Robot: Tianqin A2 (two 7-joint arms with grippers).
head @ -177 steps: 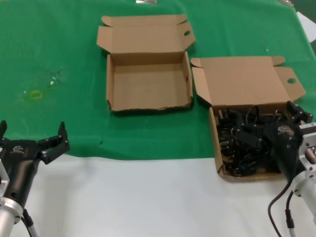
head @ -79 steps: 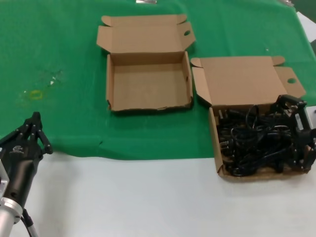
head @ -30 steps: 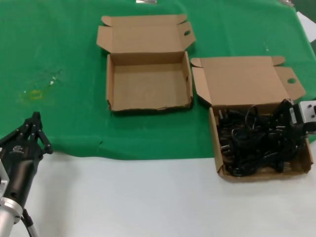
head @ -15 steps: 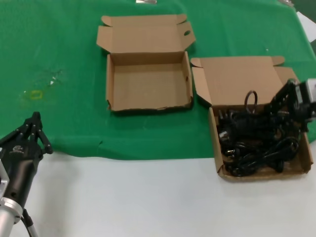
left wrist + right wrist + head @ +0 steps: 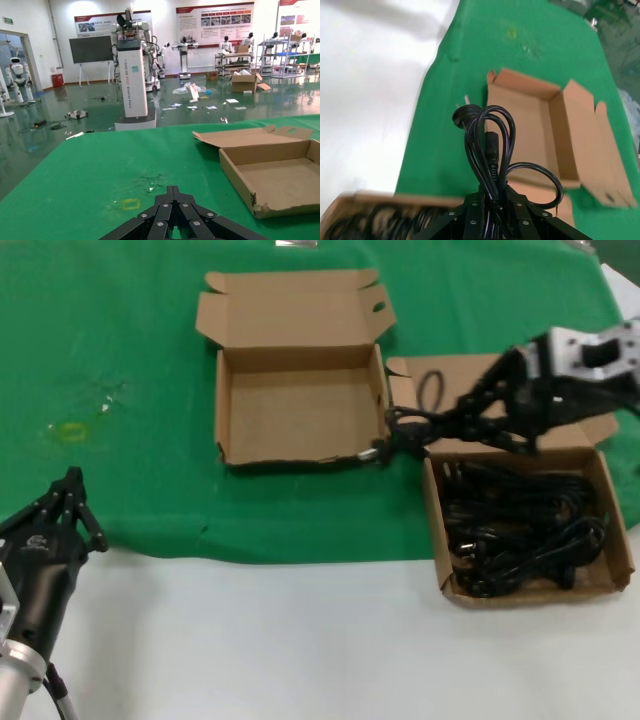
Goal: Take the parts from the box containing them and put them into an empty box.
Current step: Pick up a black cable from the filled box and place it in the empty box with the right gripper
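My right gripper is shut on one black power cord and holds it in the air over the gap between the two boxes. The cord's plug hangs by the near right corner of the empty box. In the right wrist view the cord loops out from the shut gripper, with the empty box beyond it. More parts lie tangled in the box containing them at the right. My left gripper is shut and parked at the lower left.
Green cloth covers the far half of the table and bare white surface the near half. Both box lids lie open toward the far side. A yellow mark on the cloth sits ahead of the left gripper.
My right gripper has risen out of the full box with a cord and swung left toward the empty box. The left arm has barely moved, but its gripper has closed.
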